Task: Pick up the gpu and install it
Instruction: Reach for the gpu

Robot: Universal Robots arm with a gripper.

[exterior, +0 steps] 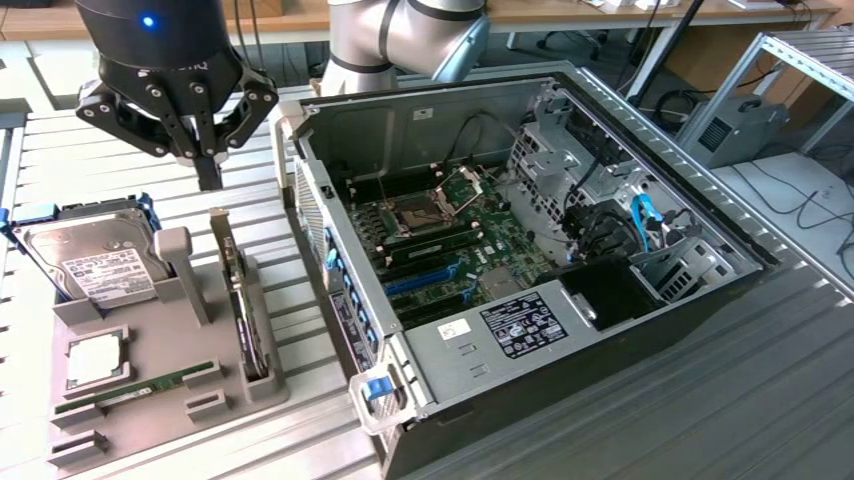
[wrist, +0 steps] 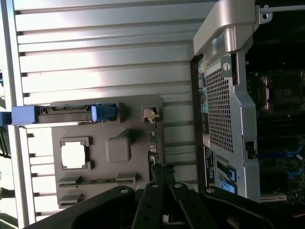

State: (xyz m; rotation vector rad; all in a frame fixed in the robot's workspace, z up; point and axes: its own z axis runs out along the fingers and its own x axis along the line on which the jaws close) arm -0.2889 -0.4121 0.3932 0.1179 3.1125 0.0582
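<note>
The gpu is not yet picked up; the gripper is held clenched and empty above one end; parted jaws and alignment are called for

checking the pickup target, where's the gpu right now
On the exterior view's left, the gpu stands on edge in the grey tray, between the hard drive and the case, with the shut claw above its far end.

A ribbed metal bench is seen. Two things are borne directly on it: a grey holder tray, set near the bench edge at the exterior view's left, and an open computer case, laid just beside the tray.
</note>
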